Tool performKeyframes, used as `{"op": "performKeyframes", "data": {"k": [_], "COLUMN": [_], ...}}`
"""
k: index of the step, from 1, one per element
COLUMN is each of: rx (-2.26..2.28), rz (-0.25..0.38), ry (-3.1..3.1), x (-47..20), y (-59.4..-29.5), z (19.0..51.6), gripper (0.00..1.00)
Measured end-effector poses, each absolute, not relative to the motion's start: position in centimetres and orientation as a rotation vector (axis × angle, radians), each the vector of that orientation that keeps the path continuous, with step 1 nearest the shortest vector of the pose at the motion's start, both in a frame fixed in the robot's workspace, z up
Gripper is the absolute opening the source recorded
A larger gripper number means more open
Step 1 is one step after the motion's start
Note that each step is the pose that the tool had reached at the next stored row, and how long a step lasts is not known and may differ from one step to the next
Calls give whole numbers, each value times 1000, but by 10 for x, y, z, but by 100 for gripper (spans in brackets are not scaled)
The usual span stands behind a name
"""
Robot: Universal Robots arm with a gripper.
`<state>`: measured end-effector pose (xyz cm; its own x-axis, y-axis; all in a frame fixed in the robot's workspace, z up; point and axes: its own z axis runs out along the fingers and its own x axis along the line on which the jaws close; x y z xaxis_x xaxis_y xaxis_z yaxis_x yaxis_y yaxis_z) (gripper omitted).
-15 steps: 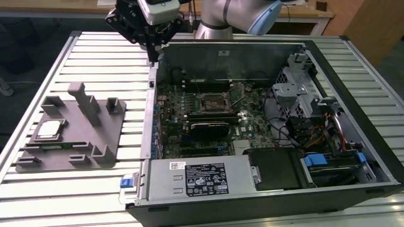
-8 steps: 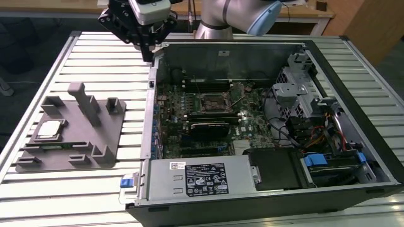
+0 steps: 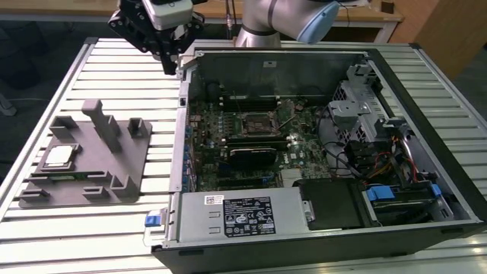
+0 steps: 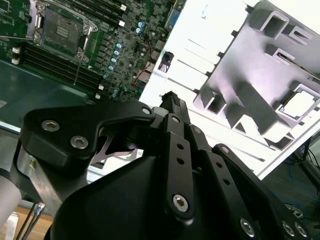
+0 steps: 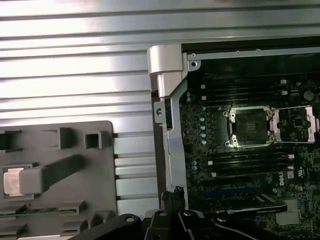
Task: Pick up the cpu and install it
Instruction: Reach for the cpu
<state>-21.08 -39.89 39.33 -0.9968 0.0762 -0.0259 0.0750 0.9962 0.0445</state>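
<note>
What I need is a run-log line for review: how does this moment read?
gripper: shut, empty, raised near computer case corner | cpu: in grey fixture | CPU socket: open, empty

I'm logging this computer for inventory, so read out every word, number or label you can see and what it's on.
No text can be quoted.
Printed label on the silver metal power supply box: too small to read.
White markings on the green motherboard: blurred, unreadable.
</note>
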Motion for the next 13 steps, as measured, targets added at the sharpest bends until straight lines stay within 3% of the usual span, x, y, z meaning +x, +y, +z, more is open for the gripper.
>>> {"op": "performKeyframes", "data": {"k": [13], "rx": [118], "rz": [68], "ry": [3110], "x": [-232], "y": [-399], "z": [393], "gripper": [11]}}
